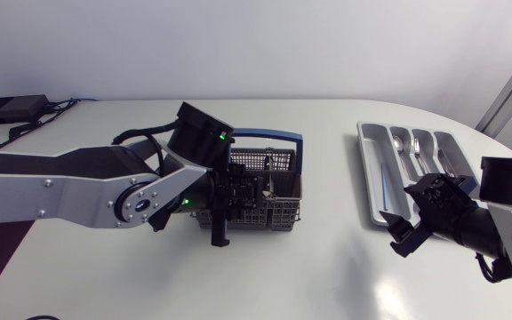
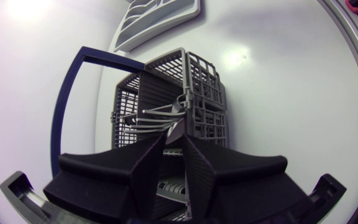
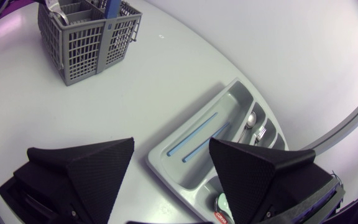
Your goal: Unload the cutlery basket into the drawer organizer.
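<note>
The grey cutlery basket [image 1: 269, 209] with a blue handle [image 1: 269, 136] stands mid-table. My left gripper [image 1: 236, 191] hangs directly over it. In the left wrist view the fingers [image 2: 148, 165] reach down into the basket [image 2: 204, 93] and the gripper [image 2: 174, 134] is shut on a silver piece of cutlery [image 2: 176, 129]; fork tines [image 2: 145, 116] show just ahead. The grey drawer organizer [image 1: 367, 178] lies at the right with spoons and forks [image 1: 416, 151] in its slots. My right gripper [image 1: 409, 218] is open and empty just above the organizer's near end [image 3: 194, 115].
In the right wrist view, blue strips [image 3: 197, 134] lie in the organizer's long slot, with a spoon [image 3: 250, 119] and a fork [image 3: 260, 132] in the slots beside it. A black box with cables [image 1: 12, 109] sits at the far left corner. Bare tabletop separates basket and organizer.
</note>
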Available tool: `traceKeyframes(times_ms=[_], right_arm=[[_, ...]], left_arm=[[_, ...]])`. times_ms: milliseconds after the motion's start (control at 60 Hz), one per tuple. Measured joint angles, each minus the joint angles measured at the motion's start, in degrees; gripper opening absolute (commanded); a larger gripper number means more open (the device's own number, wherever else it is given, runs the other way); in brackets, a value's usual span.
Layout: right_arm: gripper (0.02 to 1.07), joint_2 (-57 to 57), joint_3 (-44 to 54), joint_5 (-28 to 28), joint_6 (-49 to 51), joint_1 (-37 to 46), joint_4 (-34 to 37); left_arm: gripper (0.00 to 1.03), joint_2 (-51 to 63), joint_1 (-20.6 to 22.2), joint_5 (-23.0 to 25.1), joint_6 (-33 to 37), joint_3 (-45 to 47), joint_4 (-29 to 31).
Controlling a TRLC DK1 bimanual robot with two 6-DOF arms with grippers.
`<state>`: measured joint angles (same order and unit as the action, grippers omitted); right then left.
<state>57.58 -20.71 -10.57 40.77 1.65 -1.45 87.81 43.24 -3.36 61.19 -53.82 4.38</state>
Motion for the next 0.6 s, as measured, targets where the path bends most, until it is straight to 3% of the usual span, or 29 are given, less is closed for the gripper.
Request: traceKeyframes(times_ms=[150, 250, 600], right_arm=[[0.89, -0.7, 0.6, 0.9, -1.0, -2.4, 0.0], [0.89, -0.7, 0.9, 1.9, -2.0, -3.8, 0.0], [0.89, -5.3, 1.2, 1.9, -10.4, -16.3, 3.5]], left_arm=[[0.20, 0.0, 0.0, 0.0, 0.0, 0.0, -0.1], [0.12, 0.1, 0.1, 0.0, 0.0, 0.0, -0.4], [0.12, 0.4, 0.8, -0.2, 0.0, 0.0, -0.9]])
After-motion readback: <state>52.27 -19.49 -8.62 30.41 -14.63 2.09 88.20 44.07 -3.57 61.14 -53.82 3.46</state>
